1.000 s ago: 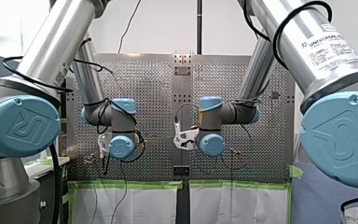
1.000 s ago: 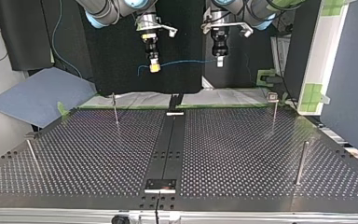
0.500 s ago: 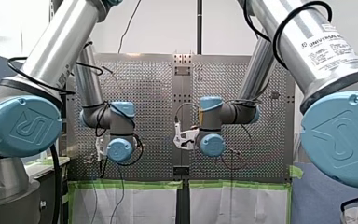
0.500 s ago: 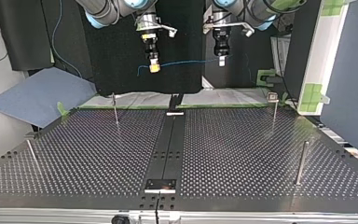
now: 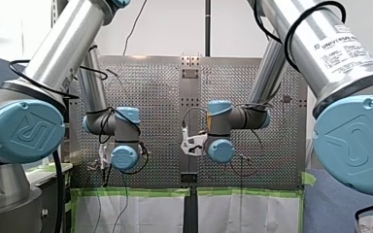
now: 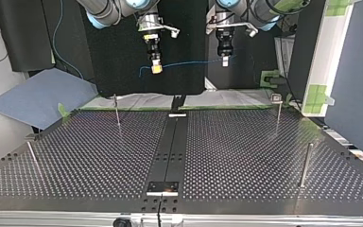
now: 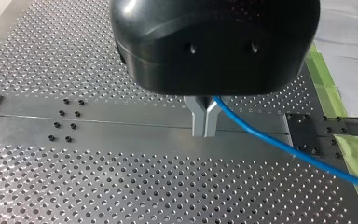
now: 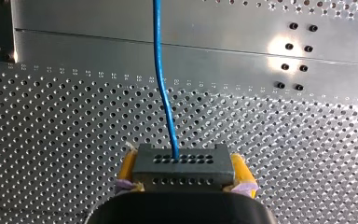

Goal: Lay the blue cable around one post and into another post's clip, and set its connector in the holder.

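My right hand [image 8: 184,169] pinches the grey connector [image 8: 182,161] high over the counter [image 8: 51,140]. My left hand [image 7: 205,132] pinches the blue cable [image 7: 279,146], also over the counter.

text "UNIVERSAL" | on my right arm's silver tube [image 5: 337,46] | finer print beneath: unreadable | embossed logo | blue joint cap [image 5: 22,131]

Thin posts [image 6: 306,165] ring the table [image 6: 241,156], leaving wide room between them.

Front faces top across the table [image 6: 246,156]; wrist views sit close.
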Tool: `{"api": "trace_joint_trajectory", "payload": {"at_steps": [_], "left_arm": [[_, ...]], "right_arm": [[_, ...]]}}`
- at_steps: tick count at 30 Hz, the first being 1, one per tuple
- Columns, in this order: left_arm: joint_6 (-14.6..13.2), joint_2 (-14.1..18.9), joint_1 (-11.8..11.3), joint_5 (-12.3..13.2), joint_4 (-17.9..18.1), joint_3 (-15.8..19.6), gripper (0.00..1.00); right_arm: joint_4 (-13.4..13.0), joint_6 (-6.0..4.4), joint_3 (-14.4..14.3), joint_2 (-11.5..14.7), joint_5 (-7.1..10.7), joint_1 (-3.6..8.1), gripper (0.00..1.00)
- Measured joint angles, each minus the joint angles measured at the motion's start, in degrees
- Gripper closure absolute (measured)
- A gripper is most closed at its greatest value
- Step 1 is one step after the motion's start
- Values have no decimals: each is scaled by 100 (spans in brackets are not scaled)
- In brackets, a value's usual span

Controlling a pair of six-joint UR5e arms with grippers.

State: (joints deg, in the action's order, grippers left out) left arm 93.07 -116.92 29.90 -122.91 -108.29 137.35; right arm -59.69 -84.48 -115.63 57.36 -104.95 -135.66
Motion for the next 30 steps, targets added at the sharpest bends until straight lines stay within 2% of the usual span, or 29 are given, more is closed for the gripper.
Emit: {"api": "trace_joint_trajectory", "payload": {"at_steps": [4,10,13,25,30], "left_arm": [[0,0,0,0,0,0,100],[0,0,0,0,0,0,100],[0,0,0,0,0,0,100],[0,0,0,0,0,0,100],[69,59,-29,68,-49,68,100]], "right_arm": [[28,-12,-29,-30,30,-28,100],[257,-25,-99,-245,165,-240,100],[394,-26,-103,-302,180,-295,100],[956,-26,-106,-325,185,-316,100],[1051,-17,-83,-338,181,-299,100]]}}
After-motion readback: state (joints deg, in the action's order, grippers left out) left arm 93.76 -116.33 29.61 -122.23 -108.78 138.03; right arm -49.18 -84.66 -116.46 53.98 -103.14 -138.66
